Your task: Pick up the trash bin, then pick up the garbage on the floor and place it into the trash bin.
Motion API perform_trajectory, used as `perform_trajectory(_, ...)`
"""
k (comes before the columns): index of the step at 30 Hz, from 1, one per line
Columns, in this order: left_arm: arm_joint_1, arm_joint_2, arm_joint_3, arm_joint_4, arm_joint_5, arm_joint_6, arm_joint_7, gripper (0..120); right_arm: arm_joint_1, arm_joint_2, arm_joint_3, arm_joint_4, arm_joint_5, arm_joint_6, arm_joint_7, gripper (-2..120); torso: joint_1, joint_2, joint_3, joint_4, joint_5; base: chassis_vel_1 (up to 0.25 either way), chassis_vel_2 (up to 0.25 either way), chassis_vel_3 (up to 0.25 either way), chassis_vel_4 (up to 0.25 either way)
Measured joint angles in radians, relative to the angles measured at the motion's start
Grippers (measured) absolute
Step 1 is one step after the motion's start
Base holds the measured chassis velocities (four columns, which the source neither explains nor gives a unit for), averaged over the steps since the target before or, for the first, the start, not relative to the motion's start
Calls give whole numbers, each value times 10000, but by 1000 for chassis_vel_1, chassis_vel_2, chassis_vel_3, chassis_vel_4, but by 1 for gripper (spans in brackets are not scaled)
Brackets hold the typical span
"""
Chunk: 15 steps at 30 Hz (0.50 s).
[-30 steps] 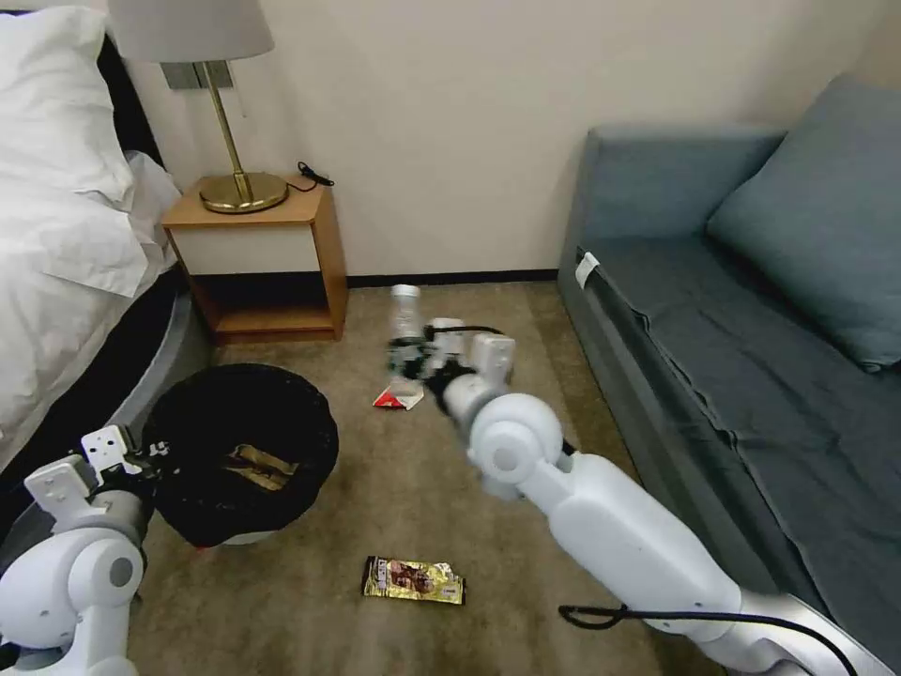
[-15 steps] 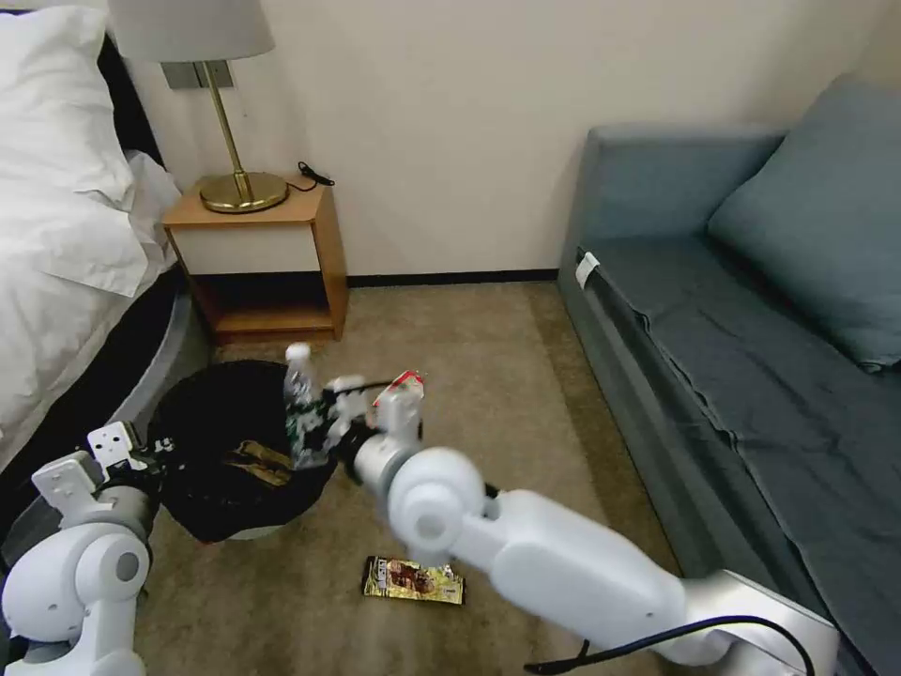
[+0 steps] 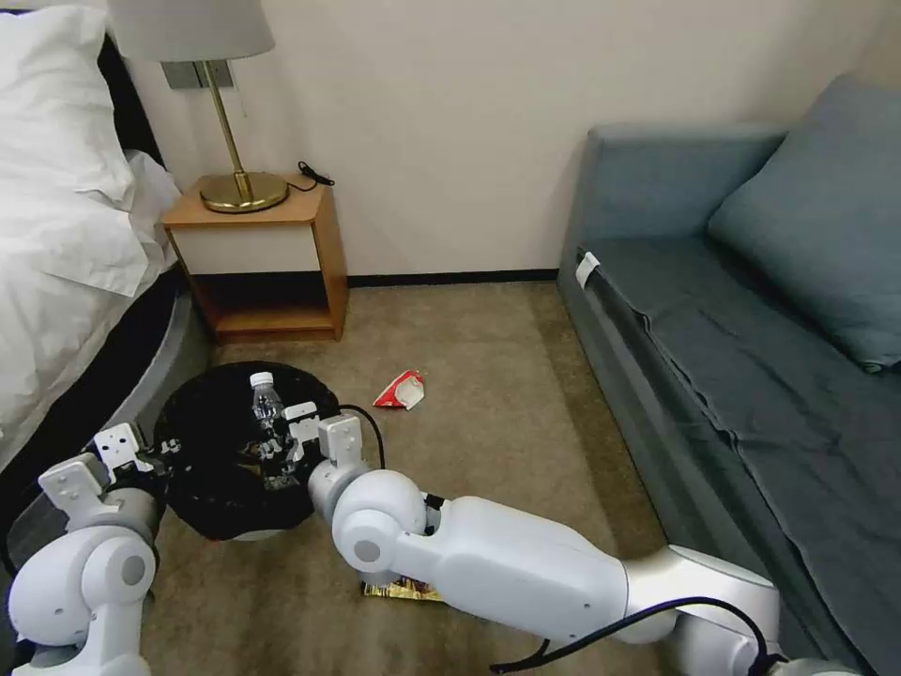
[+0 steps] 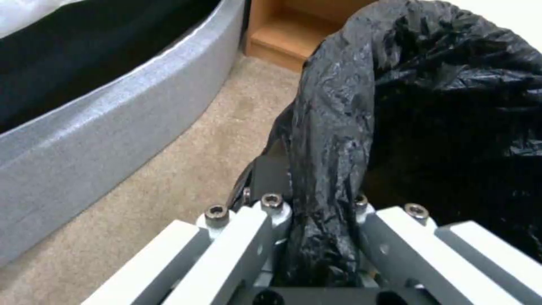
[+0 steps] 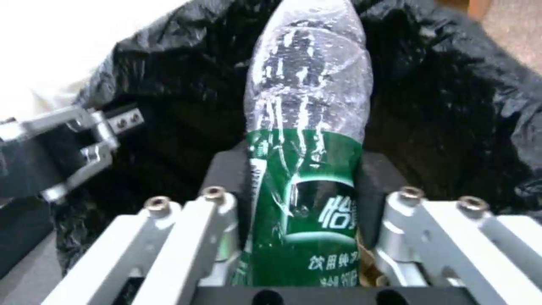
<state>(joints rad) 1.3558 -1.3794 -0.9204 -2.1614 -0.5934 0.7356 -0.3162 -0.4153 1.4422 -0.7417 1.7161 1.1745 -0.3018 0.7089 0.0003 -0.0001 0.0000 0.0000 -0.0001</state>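
Note:
The trash bin (image 3: 192, 418), white with a black bag liner, stands at the lower left of the head view. My left gripper (image 3: 150, 460) is shut on the bin's left rim, and the left wrist view shows the liner (image 4: 338, 127) pinched between the fingers (image 4: 248, 237). My right gripper (image 3: 282, 441) is opening around a clear plastic bottle (image 3: 266, 402) with a green label (image 5: 305, 186), upright over the bin's mouth. A red-and-white packet (image 3: 401, 390) lies on the carpet right of the bin. A gold-brown wrapper (image 3: 399, 590) peeks out from under my right arm.
A bed (image 3: 56, 235) runs along the left, close behind the bin. A wooden nightstand (image 3: 263, 253) with a brass lamp (image 3: 235, 188) stands against the wall. A grey-blue sofa (image 3: 751, 329) lines the right side. Open carpet (image 3: 469, 357) lies between.
My right arm has swung left with the bottle, from mid-floor near the packet to over the bin's mouth. The left gripper and the bin have barely moved.

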Motion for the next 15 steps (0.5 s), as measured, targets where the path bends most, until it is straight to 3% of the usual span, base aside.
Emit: perform_trajectory(15,124,-103,-71,-145,46,0,20,4,125,12,-157,338,141,-214,21,94,0,0,0,1,1,0,0,0,0)
